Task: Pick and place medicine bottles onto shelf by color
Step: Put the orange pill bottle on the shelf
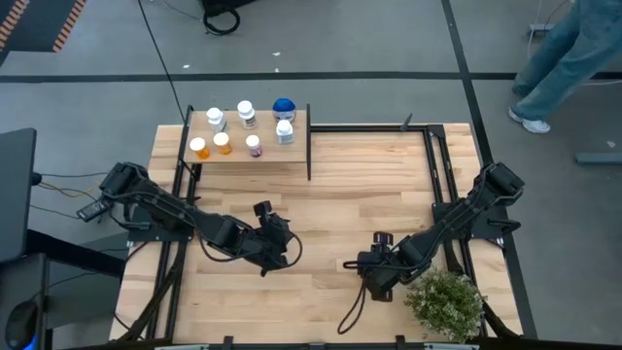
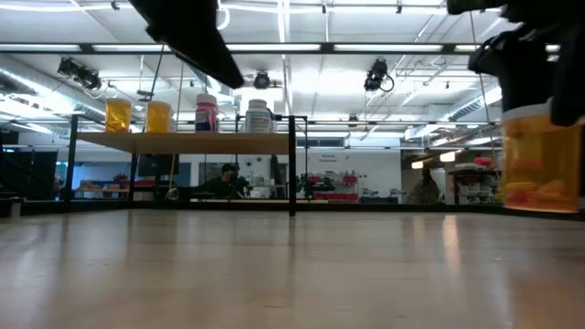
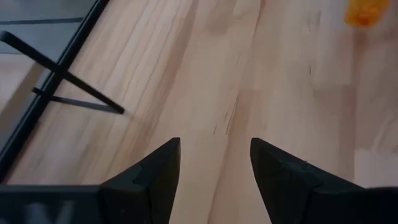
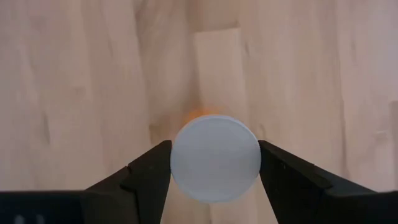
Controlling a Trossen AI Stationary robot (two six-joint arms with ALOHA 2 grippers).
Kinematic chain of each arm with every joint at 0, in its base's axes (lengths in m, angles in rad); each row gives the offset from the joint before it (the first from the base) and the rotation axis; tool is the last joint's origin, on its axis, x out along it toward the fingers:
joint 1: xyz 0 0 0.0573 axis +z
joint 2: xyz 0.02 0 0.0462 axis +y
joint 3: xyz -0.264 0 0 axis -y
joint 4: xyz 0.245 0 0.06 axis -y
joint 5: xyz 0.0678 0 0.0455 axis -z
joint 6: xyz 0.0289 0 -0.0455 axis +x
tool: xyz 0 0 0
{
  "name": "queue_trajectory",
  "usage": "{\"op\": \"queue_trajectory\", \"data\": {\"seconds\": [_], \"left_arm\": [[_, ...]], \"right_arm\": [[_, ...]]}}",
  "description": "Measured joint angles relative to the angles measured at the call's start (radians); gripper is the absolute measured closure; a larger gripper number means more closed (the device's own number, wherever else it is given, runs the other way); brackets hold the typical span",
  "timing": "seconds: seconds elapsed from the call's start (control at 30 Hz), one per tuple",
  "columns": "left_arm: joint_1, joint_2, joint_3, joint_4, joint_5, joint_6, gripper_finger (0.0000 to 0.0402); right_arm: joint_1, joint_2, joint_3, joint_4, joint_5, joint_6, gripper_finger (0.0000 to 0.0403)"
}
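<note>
The shelf (image 1: 292, 160) stands at the table's far left and carries several medicine bottles on its board: two orange ones (image 1: 223, 143), a pinkish one (image 1: 253, 145), white ones (image 1: 246, 113) and a blue-topped one (image 1: 283, 107). My right gripper (image 1: 379, 277), near the table's front right, is shut on an orange bottle with a white cap (image 4: 216, 158). My left gripper (image 3: 214, 165) stands open over bare wood at the table's middle (image 1: 277, 243), with nothing between its fingers. My right gripper pinches the bottle's white cap (image 4: 177, 163) between its two fingers, one on each side of the round rim. The fingers come from above, pointing steeply down. The orange body (image 2: 541, 164) hangs upright below them, clear of the tabletop.
A green potted plant (image 1: 445, 303) stands at the front right, close beside my right gripper. Black frame rails (image 1: 432, 165) run along the table's right and left sides. Bare wood lies between the arms and the shelf. A person (image 1: 569, 58) walks beyond the far right corner.
</note>
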Motion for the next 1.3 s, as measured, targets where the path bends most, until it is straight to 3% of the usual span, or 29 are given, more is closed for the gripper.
{"op": "queue_trajectory", "data": {"seconds": [0.37,0.83,1.0,1.3], "left_arm": [[-0.063,-0.127,0.000,-0.096,0.000,0.077,0.0209],[-0.063,-0.140,0.001,-0.106,-0.008,0.150,0.0229],[-0.063,-0.139,0.050,-0.166,-0.021,0.182,0.0239],[-0.102,-0.181,0.214,-0.473,-0.128,0.094,0.0271]], "right_arm": [[-0.190,0.000,0.010,0.120,-0.006,-0.231,0.0168],[-0.403,0.033,0.234,0.163,-0.006,-0.550,0.0168],[-0.451,0.132,0.309,0.146,-0.012,-0.627,0.0168],[-0.517,0.357,0.525,0.096,-0.056,-0.744,0.0168]]}}
